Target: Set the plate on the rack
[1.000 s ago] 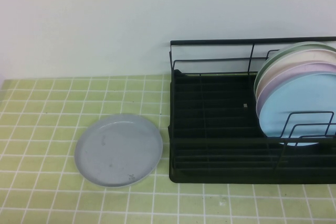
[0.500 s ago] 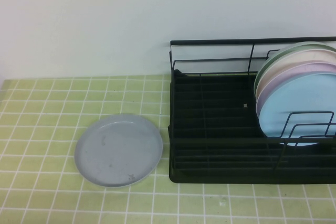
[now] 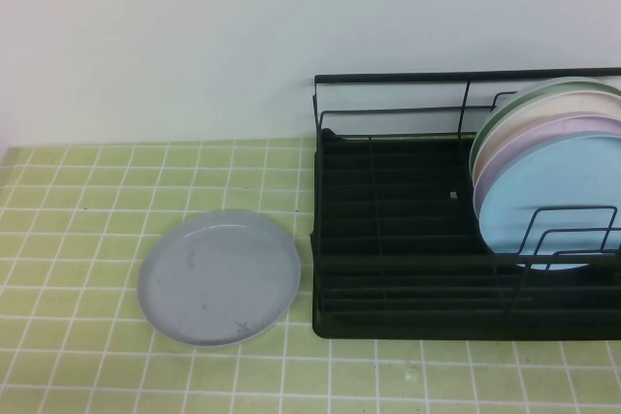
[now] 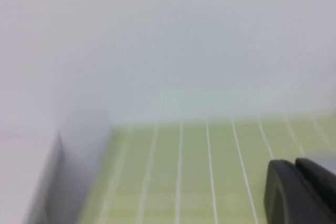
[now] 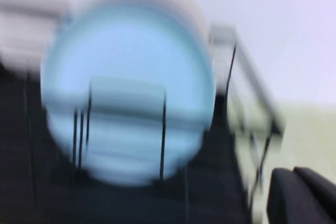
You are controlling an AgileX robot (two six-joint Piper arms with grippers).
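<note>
A grey-blue plate point(image 3: 219, 277) lies flat on the green tiled table, just left of the black wire dish rack point(image 3: 388, 239). Several plates stand upright at the rack's right end, a light blue plate point(image 3: 548, 203) in front. Neither arm shows in the high view. In the left wrist view my left gripper point(image 4: 296, 167) is shut and empty over the tiles near the wall, with a sliver of the grey plate point(image 4: 320, 157) behind it. In the right wrist view my right gripper point(image 5: 295, 174) is shut and empty beside the rack's end, facing the light blue plate point(image 5: 126, 93).
A white wall point(image 3: 194, 36) runs along the back of the table. The left and middle slots of the rack point(image 3: 388, 191) hold nothing. Green tiled surface point(image 3: 78, 239) stretches left of the grey plate and along the front edge.
</note>
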